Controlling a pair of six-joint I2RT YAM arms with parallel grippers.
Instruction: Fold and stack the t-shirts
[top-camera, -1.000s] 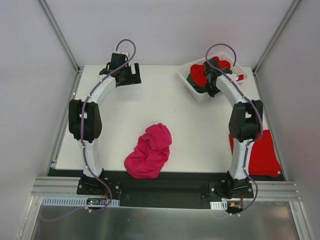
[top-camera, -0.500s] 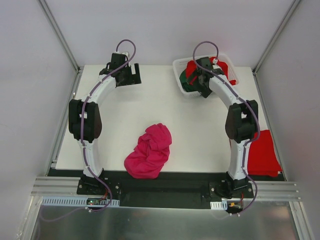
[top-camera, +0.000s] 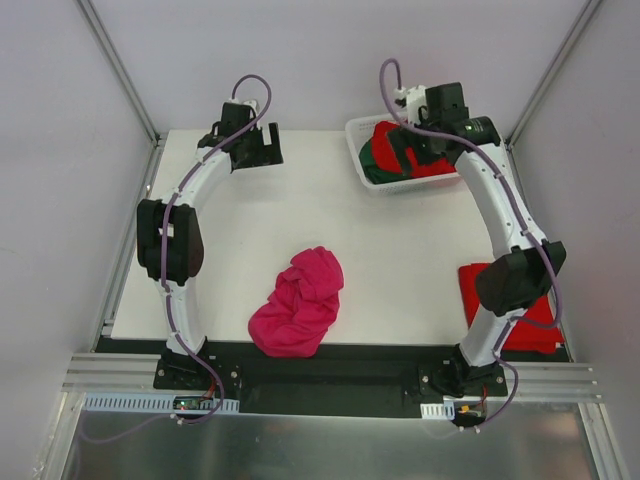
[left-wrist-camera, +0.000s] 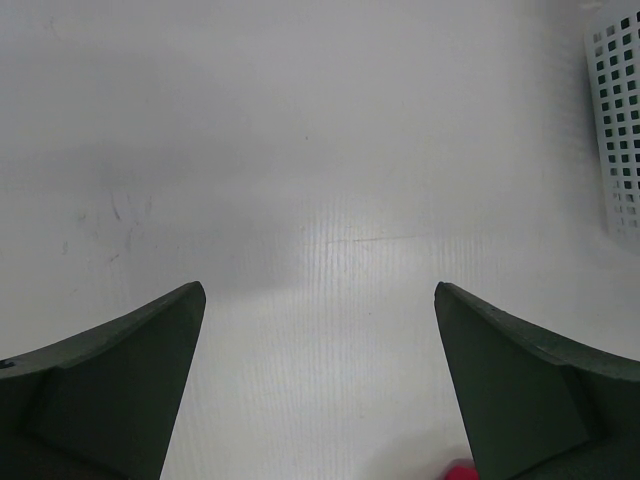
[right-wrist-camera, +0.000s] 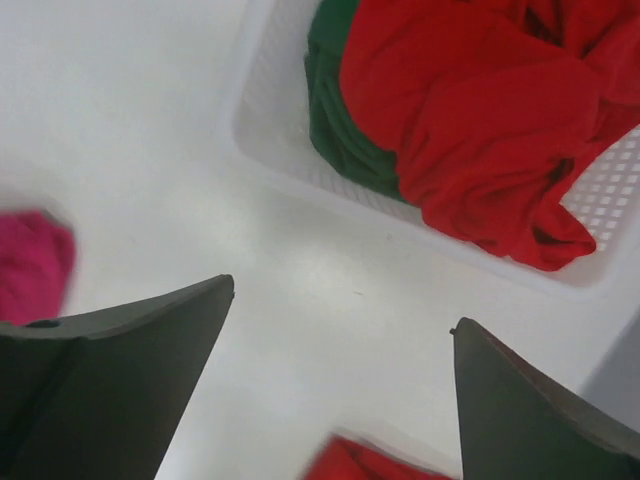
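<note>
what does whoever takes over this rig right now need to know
Left gripper: open, empty, over the bare table at the far left.
Right gripper: open, empty, above the table by the basket.
Pink shirt: crumpled, at the front edge of the table.
Flat red shirt: near right edge, partly under the right arm; looks folded.
Basket holds bunched red cloth over a green shirt; how many red shirts, cannot tell.
Done: apparently the one red shirt.
Left: fold the pink shirt, empty the basket, fold those and stack them all.
</note>
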